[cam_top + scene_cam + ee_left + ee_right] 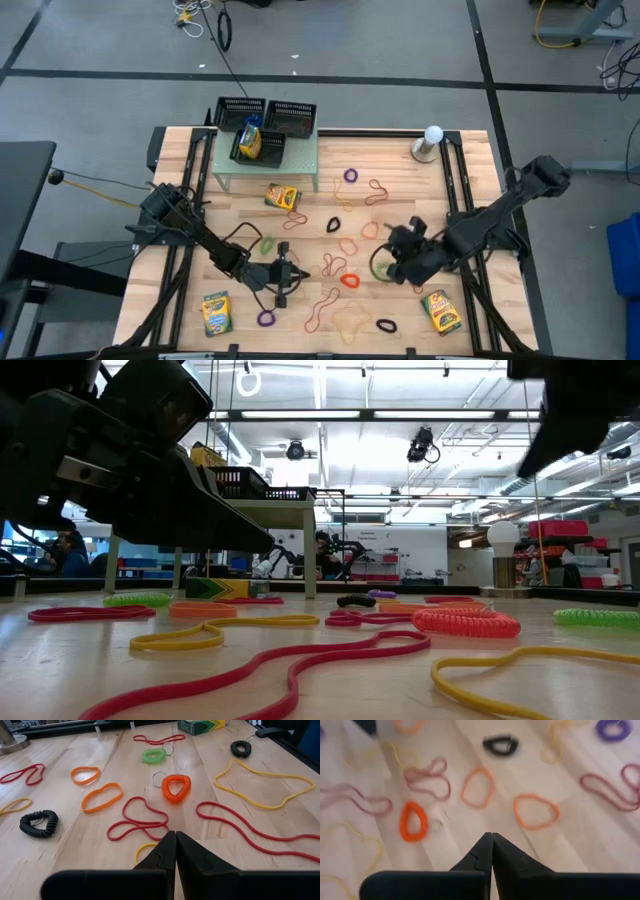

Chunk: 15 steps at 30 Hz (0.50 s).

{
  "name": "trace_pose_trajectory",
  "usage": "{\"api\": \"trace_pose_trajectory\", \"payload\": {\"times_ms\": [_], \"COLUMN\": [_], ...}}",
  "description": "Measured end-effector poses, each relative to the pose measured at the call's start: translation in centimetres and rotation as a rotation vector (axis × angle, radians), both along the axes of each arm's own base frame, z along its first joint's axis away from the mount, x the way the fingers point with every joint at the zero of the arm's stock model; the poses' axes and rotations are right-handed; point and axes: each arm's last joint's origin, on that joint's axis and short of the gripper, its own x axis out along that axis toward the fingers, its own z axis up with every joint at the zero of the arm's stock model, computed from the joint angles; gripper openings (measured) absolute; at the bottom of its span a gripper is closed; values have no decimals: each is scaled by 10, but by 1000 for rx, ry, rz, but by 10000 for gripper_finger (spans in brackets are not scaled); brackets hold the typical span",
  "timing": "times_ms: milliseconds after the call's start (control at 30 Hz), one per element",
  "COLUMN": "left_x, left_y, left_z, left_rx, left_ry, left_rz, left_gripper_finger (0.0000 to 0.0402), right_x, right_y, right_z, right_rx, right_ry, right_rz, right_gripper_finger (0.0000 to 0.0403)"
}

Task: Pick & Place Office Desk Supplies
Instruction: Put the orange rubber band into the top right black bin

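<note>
Many rubber bands and coil loops lie scattered on the wooden table (470, 160). Among them are a red band (137, 822), an orange coil (176, 787) and orange bands (536, 811). Crayon boxes lie at the middle (282, 196), near left (215, 312) and near right (441, 311); another (250, 138) sits in a black mesh tray. My left gripper (285, 272) (175, 836) is shut, low over the table's near middle, its tips at a yellow band's loop (144, 851). My right gripper (390, 262) (491, 837) is shut, slanting down above the bands, holding nothing. My left gripper's shut fingers (162, 851) stand right beside the yellow band's loop (140, 852), which runs under them from view. I cannot tell whether they touch it.
Black mesh trays (290, 118) stand on a pale green stand (300, 165) at the far middle. A white ball-topped grey stand (431, 142) is at the far right. A green coil (381, 268) lies close to my right gripper. Black frame rails run along both table sides.
</note>
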Motion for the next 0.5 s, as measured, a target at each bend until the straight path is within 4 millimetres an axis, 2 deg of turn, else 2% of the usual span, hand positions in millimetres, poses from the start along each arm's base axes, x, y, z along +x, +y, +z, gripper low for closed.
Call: {"api": "trace_pose_trajectory", "payload": {"times_ms": [167, 333, 500], "left_x": [0, 0, 0], "left_y": [0, 0, 0], "left_z": [0, 0, 0], "left_rx": [-3, -3, -2], "left_ry": [-4, -4, -4], "left_rz": [0, 0, 0], "left_gripper_finger": [14, 14, 14], "right_x": [18, 41, 65], "right_y": [3, -13, -35], "right_z": [-34, -58, -71], "right_rx": [-65, -84, -80], "right_ry": [127, 222, 227], "right_rz": [-1, 11, 57], "right_gripper_finger": [62, 108, 125]}}
